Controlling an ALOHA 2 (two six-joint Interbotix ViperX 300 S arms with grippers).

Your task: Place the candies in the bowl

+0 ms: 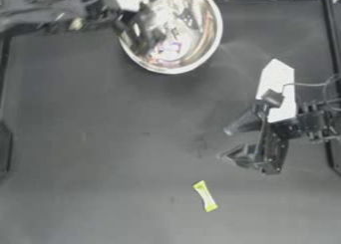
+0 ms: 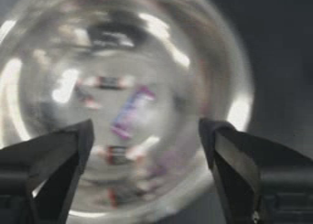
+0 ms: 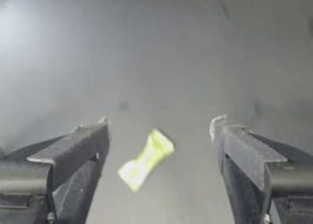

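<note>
The big shiny bowl [image 1: 212, 36] stands at the table's far edge, near the middle. My left gripper [image 1: 132, 25] hovers over its left part, open and holding nothing [image 2: 147, 136]. The left wrist view looks down into the bowl [image 2: 235, 81], where a pink-purple candy [image 2: 131, 112] lies among white candies with red marks [image 2: 110, 82]. One yellow-green candy [image 1: 206, 195] lies alone on the table near the front. My right gripper [image 1: 228, 144] is open, a short way behind and to the right of that candy. In the right wrist view the candy [image 3: 147, 160] shows between the spread jaws [image 3: 159, 127], untouched.
A white patch [image 1: 278, 86] on the right arm shows above its wrist at the right side. The dark table [image 1: 100, 153] stretches bare to the left and front. A raised rim [image 1: 329, 49] runs along the right edge.
</note>
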